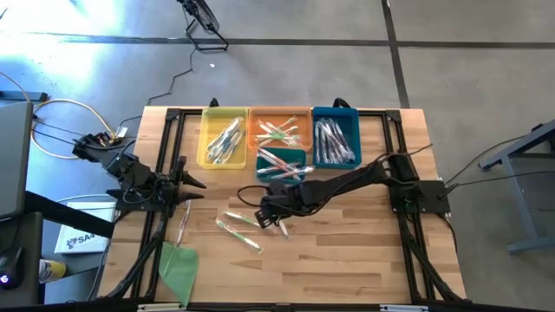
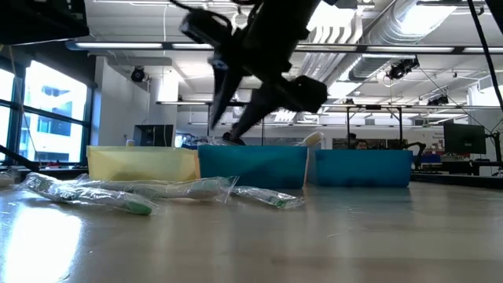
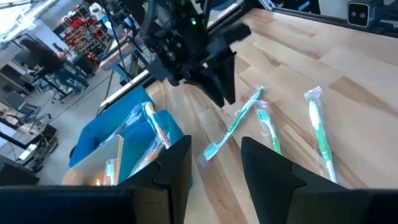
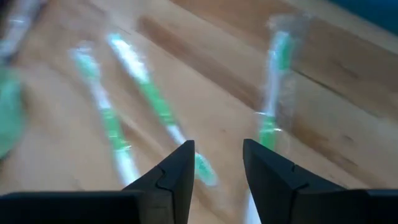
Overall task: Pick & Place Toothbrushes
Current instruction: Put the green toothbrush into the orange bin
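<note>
Three wrapped green toothbrushes lie loose on the wooden table at about its centre, clear of the bins, and a fourth, pinkish one lies farther out toward nine o'clock. The right gripper hangs just above them — its fingers spread, nothing between them, with one green brush showing just past the tips. The left gripper waits near the table's nine o'clock edge, fingers parted with nothing in them (its wrist view looks across at the right arm and the loose brushes). Along the twelve o'clock edge stand a yellow bin, an orange bin and a blue bin, with a smaller teal bin just in front of the orange one; all four hold more toothbrushes. A flat green sheet lies toward seven o'clock.
</note>
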Robot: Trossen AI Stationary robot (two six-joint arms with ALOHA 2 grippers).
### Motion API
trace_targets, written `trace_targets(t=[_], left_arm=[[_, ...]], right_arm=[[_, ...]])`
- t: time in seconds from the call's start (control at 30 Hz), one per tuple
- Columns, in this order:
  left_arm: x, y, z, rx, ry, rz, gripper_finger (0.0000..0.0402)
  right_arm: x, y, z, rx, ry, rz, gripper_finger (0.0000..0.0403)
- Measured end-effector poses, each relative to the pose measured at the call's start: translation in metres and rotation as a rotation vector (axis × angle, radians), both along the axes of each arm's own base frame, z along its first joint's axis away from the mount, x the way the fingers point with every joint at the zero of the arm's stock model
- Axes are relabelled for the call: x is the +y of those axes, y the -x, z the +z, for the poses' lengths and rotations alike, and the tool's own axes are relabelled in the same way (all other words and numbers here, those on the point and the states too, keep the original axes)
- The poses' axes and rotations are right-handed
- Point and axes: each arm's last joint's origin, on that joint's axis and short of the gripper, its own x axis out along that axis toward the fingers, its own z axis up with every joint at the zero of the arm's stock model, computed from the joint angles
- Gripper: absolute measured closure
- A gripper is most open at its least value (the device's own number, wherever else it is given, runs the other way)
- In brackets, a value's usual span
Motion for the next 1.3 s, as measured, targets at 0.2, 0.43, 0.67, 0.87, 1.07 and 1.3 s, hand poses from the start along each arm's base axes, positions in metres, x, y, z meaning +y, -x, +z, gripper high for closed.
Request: trace_targets(t=[0.2, 0.43, 0.67, 0.87, 1.07, 1.3], left_arm=[[0.000, 0.000, 0.000, 0.004, -0.002, 0.000, 0.0268], [0.000, 0.000, -0.001, 0.009, -0.004, -0.001, 0.0268], [0.000, 0.000, -0.001, 0.008, -0.004, -0.001, 0.0268], [0.000, 0.000, -0.001, 0.009, -0.004, -0.001, 0.0268], [0.000, 0.000, -0.001, 0.010, -0.005, -0.001, 0.0268], [0.000, 0.000, -0.001, 0.009, -0.004, -0.001, 0.0268]], right_arm=[[-0.002, -0.002, -0.016, 0.054, -0.021, -0.011, 0.0273], [-0.001, -0.005, -0.035, 0.100, -0.012, -0.010, 0.0273], [-0.002, -0.005, -0.042, 0.119, 0.026, -0.020, 0.0273], [-0.001, -0.006, -0.055, 0.153, 0.021, -0.013, 0.0273], [0.001, -0.009, -0.066, 0.174, -0.019, 0.003, 0.0273], [0.001, -0.009, -0.067, 0.179, -0.019, 0.003, 0.0311]])
